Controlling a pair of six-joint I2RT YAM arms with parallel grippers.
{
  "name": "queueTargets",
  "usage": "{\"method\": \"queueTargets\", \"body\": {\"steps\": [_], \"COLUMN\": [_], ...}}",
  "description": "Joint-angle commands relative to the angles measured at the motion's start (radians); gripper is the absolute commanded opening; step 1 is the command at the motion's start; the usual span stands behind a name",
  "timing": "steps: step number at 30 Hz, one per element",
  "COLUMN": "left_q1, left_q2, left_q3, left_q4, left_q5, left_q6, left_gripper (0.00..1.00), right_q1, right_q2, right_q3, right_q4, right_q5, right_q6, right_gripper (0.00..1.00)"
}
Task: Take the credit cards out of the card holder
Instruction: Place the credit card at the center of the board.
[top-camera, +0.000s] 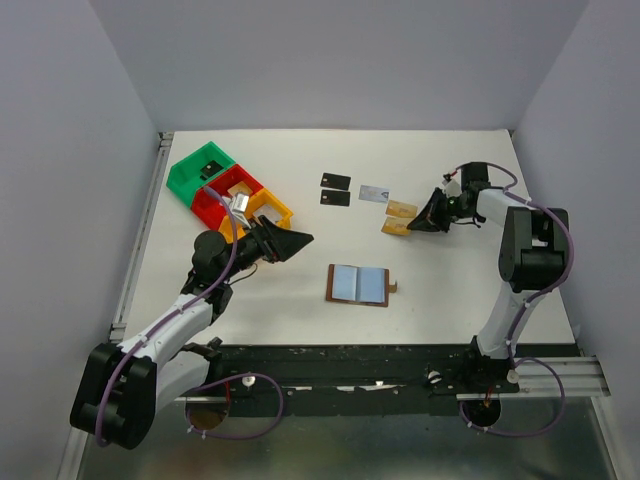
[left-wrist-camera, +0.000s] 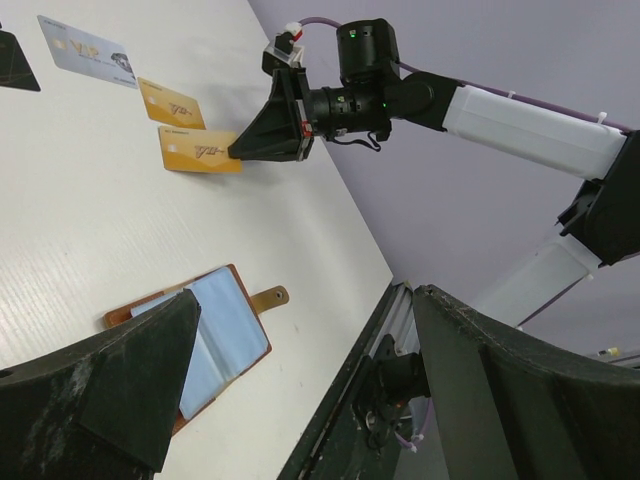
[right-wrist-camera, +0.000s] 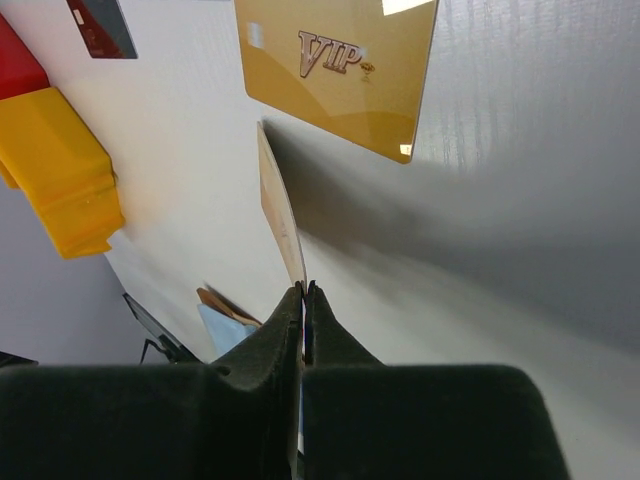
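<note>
Okay, looks like the last step: right tool (right-wrist-camera: 303, 292) is clamped on a gold card (right-wrist-camera: 280, 210), right of centre in the top view, beside a second gold card (right-wrist-camera: 340, 75). Wallet (top-camera: 357, 285) lies open mid-frame, left tool (top-camera: 292, 242) hangs open. Next I'd just release it flat on the desk (top-camera: 250, 310).

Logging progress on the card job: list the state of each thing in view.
Wallet, open, lying flat.
Black cards, out, lying flat.
Silver card, out, lying flat.
Far gold card, out, lying flat.
Near gold card, out, pinched at its edge.
Right gripper, shut on near gold card.
Left gripper, open, holding nothing.
Bins, upright, something pale in one.
</note>
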Motion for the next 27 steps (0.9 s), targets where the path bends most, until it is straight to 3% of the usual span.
{"method": "queueTargets", "body": {"steps": [1, 18, 23, 27], "left_q1": [0.003, 0.003, 0.003, 0.002], "left_q2": [0.006, 0.003, -0.012, -0.044], "left_q3": [-0.003, -0.003, -0.002, 0.023], "left_q4": [0.026, 0.017, -0.014, -0.150], "left_q5": [0.024, 0.024, 0.009, -0.051], "left_q6": [-0.003, -0.003, 0.012, 0.066], "left_gripper": [0.99, 0.99, 0.99, 0.99], "right_q1": [-0.007, -0.031, -0.041, -0.030], "right_q2": [0.020, -0.060, -0.147, -0.293], "right_q3": [0.019, 0.009, -0.017, -0.078], "right_q4": [-0.044, -0.053, -0.029, 0.038], "right_q5": [-0.005, 0.097, 0.177, 0.244], "right_q6": [-0.024, 0.004, 0.048, 0.079], "right_gripper": [0.11, 0.33, 0.38, 0.38]}}
